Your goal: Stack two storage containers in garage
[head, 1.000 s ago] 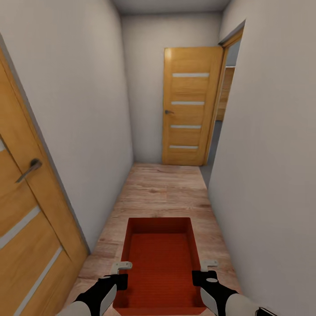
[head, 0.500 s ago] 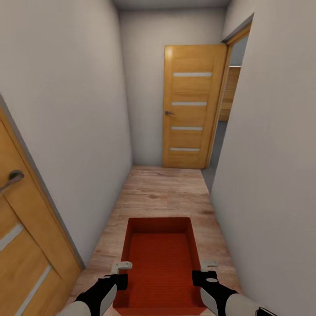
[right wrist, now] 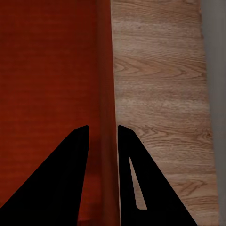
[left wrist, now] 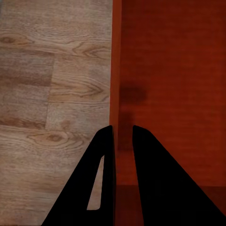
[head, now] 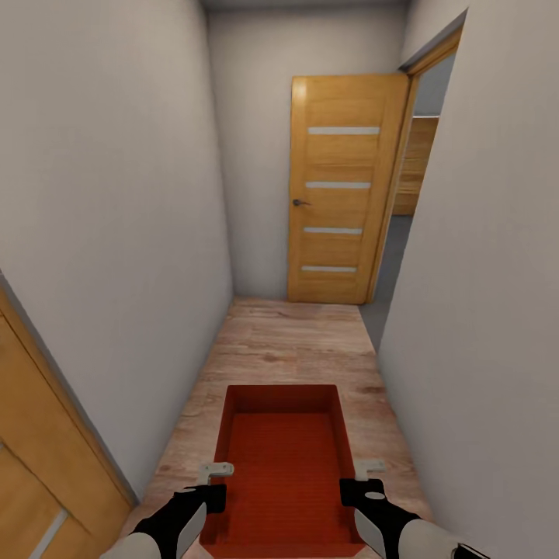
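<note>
The bin hangs between both hands above the wood-plank floor of a narrow hallway, its place in the head view unchanged over the last second. The near door at the left has slid mostly out of frame, so the base is rolling forward. The left hand pinches the bin's left wall, the right hand its right wall. The far door and the opening beside it loom larger: likely the way to the garage, carrying still underway.
</note>
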{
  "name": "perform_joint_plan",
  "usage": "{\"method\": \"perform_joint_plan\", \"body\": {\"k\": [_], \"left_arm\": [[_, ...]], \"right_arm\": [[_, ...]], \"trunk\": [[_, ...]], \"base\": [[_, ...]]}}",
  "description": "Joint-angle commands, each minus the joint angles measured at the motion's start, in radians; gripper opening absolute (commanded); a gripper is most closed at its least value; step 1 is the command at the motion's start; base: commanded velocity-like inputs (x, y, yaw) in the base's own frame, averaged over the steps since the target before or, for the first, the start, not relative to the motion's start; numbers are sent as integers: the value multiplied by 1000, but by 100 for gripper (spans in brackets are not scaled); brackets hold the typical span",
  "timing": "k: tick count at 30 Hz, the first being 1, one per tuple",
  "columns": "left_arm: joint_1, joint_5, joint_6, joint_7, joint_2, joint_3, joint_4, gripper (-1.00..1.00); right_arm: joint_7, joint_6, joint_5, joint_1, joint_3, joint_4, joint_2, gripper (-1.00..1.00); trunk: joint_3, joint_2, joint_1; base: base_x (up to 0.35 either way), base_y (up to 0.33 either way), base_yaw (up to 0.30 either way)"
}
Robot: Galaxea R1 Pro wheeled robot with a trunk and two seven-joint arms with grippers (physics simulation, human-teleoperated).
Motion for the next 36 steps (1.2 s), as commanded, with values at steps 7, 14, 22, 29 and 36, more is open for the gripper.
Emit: {"method": "perform_joint_plan", "body": {"k": [7, 14, 22, 29, 36], "left_arm": [[0, 25, 7, 7, 0, -22, -2, -100], [0, 25, 7, 7, 0, -22, -2, -100], [0, 25, 7, 7, 0, -22, -2, -100], [0, 25, 7, 7, 0, -22, -2, -100], [0, 25, 7, 7, 0, -22, -2, -100]], "right_arm": [[-4, -4, -9, -1, 17, 17, -6, -100], [-4, -5, -9, 0, 17, 17, -6, -100], [-4, -5, -9, 0, 17, 17, -6, -100], [-4, -5, -9, 0, 18, 17, -6, -100], [-4, -5, -9, 0, 18, 17, -6, -100]], "trunk": [[-1, -1, 1], [-1, -1, 1], [-1, -1, 1], [-1, -1, 1], [-1, -1, 1]], "base": [[323, 0, 0], [323, 0, 0], [323, 0, 0], [323, 0, 0], [323, 0, 0]]}}
